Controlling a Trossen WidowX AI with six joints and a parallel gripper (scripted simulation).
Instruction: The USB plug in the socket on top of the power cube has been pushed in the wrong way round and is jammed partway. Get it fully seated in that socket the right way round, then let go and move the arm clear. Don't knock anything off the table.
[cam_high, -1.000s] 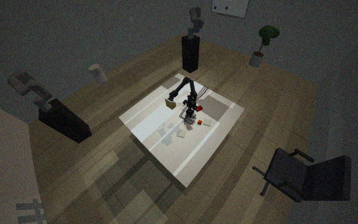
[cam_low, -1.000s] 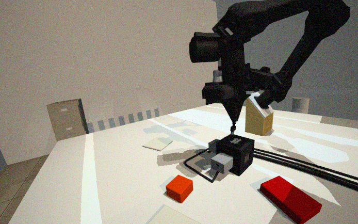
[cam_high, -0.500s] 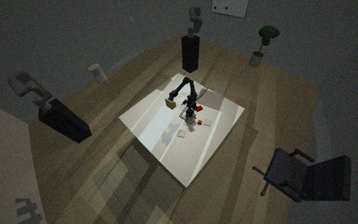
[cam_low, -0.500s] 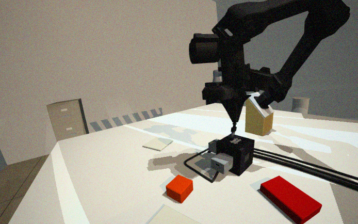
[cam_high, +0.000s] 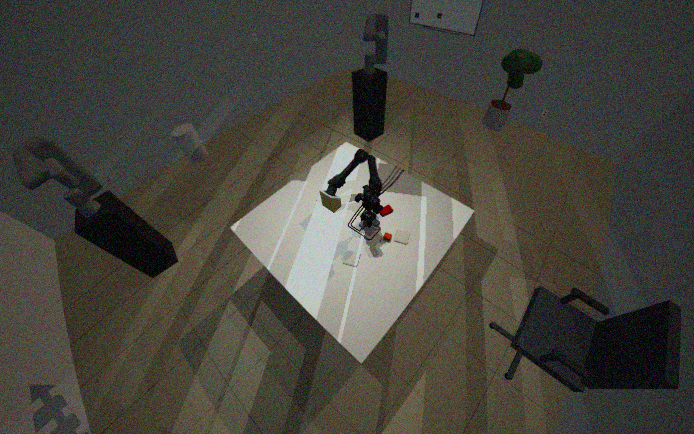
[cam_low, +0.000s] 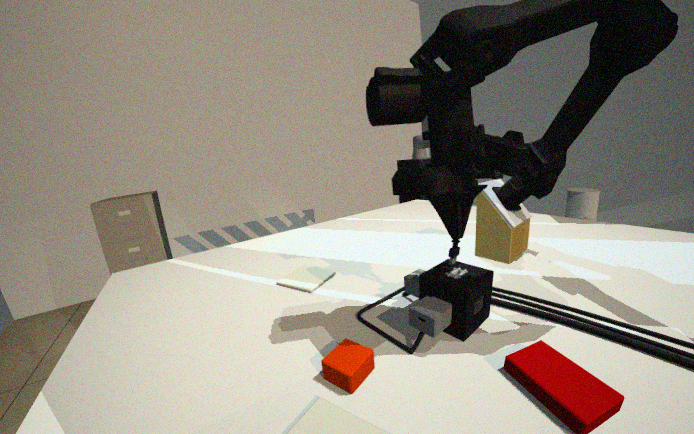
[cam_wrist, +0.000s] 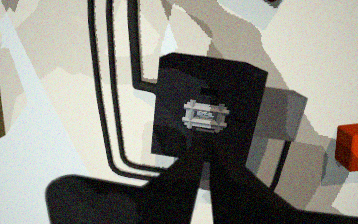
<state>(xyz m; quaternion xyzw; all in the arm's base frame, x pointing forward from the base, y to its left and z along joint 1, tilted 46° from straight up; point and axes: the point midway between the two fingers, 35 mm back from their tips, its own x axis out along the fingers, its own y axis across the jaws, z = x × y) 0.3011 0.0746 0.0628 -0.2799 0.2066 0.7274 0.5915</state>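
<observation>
The black power cube stands on the table, with a pale metal-framed socket on its top. My gripper points down over the cube, shut on the small dark USB plug. The plug's light metal tip points down close to the socket, towards the back of the cube's top in the exterior view. I cannot tell whether the tip touches the cube or which way round it is. In the wrist view the fingers hide the plug, and the socket's opening shows ahead of the fingertips.
Grey blocks sit at the cube's side, with black cables around it. An orange block, a red block, a yellow box and a pale tile lie around.
</observation>
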